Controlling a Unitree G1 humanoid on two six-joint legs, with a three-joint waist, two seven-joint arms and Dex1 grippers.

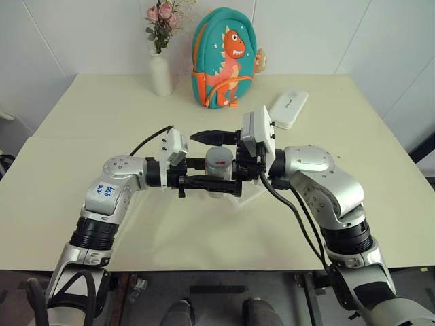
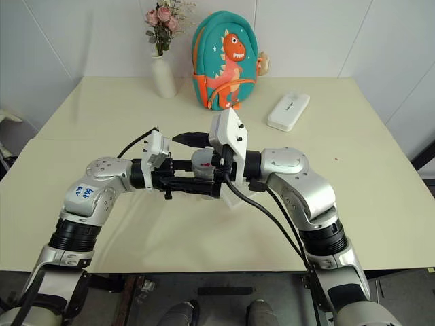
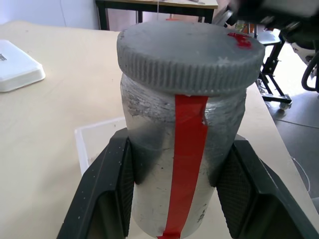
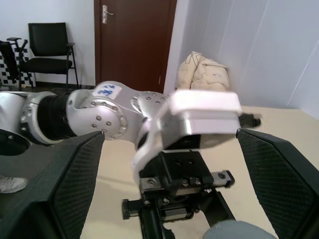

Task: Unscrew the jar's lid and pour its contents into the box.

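Left to right across the cream desk. At about 10 o'clock on the far edge, a white vase with pink flowers. Just right of it, at 12 o'clock, a teal dinosaur backpack stands upright.

Mid-desk, held clear above the surface: the left gripper points level toward the right, its black fingers clamped on both sides of the jar. The jar is upright, silvery-grey, with a red tape strip running down its front. The lid sits on the jar's mouth, ribbed around the rim, with a small red mark near its edge.

Below and behind the jar, the box lies on the desk, a clear shallow tray, partly hidden by the jar and fingers.

The right gripper points level toward the left, meeting the other from the opposite side. Its fingers stand wide apart, one on either side above the lid and not pressing on it; the lid's top edge shows between them in the right wrist view.

At 1 o'clock, well apart from the grippers, a white rectangular case lies flat.
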